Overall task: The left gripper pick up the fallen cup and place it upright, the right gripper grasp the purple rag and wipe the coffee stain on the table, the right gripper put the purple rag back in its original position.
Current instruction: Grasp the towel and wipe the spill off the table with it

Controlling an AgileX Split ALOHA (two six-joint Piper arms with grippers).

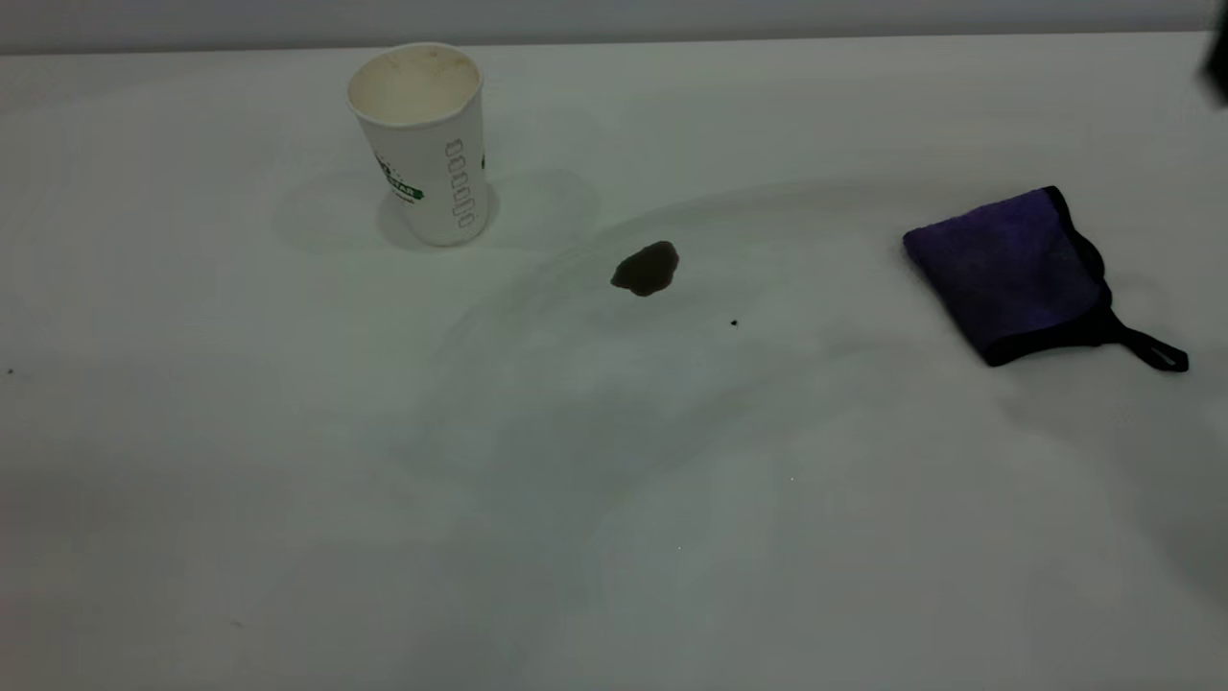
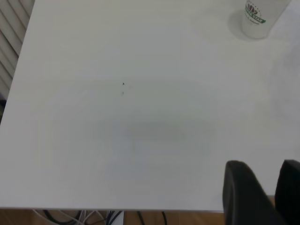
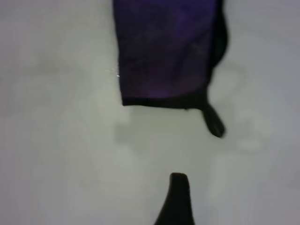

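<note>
The cup (image 1: 427, 144) stands upright on the table (image 1: 614, 537) at the back left, mouth up; its base also shows in the left wrist view (image 2: 255, 18). The coffee stain (image 1: 646, 268) lies near the middle, right of the cup. The purple rag (image 1: 1017, 274) lies flat at the right, its black loop pointing to the front right. My right gripper (image 1: 1218, 62) shows only as a dark tip at the far right edge; in its wrist view one finger (image 3: 178, 187) hovers well above the table, nothing held. My left gripper (image 2: 265, 166) is open and empty, far from the cup, over the table's edge.
A tiny black speck (image 1: 734, 322) lies right of the stain. The table's edge (image 2: 117, 208) runs just under my left gripper, with wooden floor and cables (image 2: 84, 216) beyond it. Faint smears cover the tabletop.
</note>
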